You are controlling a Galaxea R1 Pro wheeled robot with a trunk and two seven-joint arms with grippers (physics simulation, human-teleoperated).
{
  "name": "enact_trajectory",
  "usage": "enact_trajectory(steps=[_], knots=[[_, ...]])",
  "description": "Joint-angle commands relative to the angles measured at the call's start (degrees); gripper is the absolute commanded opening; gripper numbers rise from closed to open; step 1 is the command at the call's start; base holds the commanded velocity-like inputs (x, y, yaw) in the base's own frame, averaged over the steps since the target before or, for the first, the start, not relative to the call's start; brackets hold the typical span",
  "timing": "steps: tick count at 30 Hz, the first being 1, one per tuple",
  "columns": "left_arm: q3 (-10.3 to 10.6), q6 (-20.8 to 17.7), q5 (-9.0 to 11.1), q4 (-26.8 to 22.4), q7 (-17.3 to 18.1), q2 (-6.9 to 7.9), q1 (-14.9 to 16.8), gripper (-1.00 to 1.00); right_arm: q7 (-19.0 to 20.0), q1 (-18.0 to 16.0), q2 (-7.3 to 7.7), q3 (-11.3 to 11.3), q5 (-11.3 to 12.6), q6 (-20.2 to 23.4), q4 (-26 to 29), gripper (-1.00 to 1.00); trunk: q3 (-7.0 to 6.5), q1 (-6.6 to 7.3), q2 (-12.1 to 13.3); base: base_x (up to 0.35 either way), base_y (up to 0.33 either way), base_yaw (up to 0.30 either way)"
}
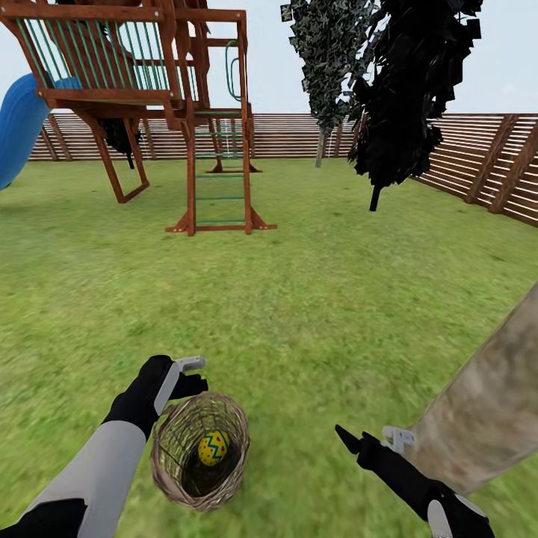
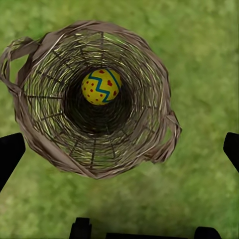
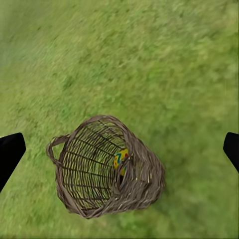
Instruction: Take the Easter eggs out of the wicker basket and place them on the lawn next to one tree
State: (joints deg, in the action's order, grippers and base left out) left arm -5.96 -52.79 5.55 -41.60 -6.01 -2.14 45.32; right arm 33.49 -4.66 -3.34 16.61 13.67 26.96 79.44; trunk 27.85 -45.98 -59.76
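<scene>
Egg (image 2: 101, 86) alone at the bottom of the basket (image 1: 166, 437), straight below the left gripper (image 2: 119, 144), fingers spread wide above the rim; right gripper (image 3: 119, 147) likewise wide open, off to the basket's side over the lawn (image 1: 314, 299), near the trunk (image 1: 489, 403).

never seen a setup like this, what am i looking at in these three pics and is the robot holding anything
This is a simulated two-armed robot in a fenced garden. The large picture comes from its head camera; the other two look along each gripper. On the green grass lawn stands a small round tan wicker basket with one yellow egg with a blue zigzag and red dots visible inside. The left gripper hovers open above the basket; the right gripper hangs open nearby, beside a thick grey-beige tree trunk. Neither holds anything. A wooden playset stands behind.
</scene>
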Motion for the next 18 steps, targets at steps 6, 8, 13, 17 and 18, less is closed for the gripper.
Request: enact_trajectory(steps=[6,8,13,17,18], knots=[[-0.2,-0.2,0.7,-0.1,1.5,0.18,0.0,1.00,0.2,0.0,-0.15,-0.2,0.4,0.6,1.6,1.00,1.14,-1.33,-2.5,0.000,0.000,0.000],[-0.2,-0.2,0.7,-0.1,1.8,0.24,0.0,1.00,0.2,0.0,-0.16,-0.2,0.4,0.6,1.8,1.00,1.50,-1.77,-3.3,0.000,0.000,0.000],[-0.1,-0.2,0.7,-0.1,2.1,0.28,0.0,1.00,0.2,0.0,-0.17,-0.3,0.4,0.6,2.0,1.00,2.40,-2.87,-5.3,0.000,0.000,0.000],[-0.1,-0.1,0.7,-0.1,2.1,0.29,0.0,1.00,0.2,0.0,-0.17,-0.3,0.4,0.6,2.1,1.00,3.12,-3.74,-6.9,0.000,0.000,0.000],[-0.1,0.1,0.7,-0.1,2.2,0.29,0.0,1.00,0.2,0.0,-0.17,-0.3,0.4,0.6,2.1,1.00,3.30,-3.96,-7.3,0.000,0.000,0.000]])
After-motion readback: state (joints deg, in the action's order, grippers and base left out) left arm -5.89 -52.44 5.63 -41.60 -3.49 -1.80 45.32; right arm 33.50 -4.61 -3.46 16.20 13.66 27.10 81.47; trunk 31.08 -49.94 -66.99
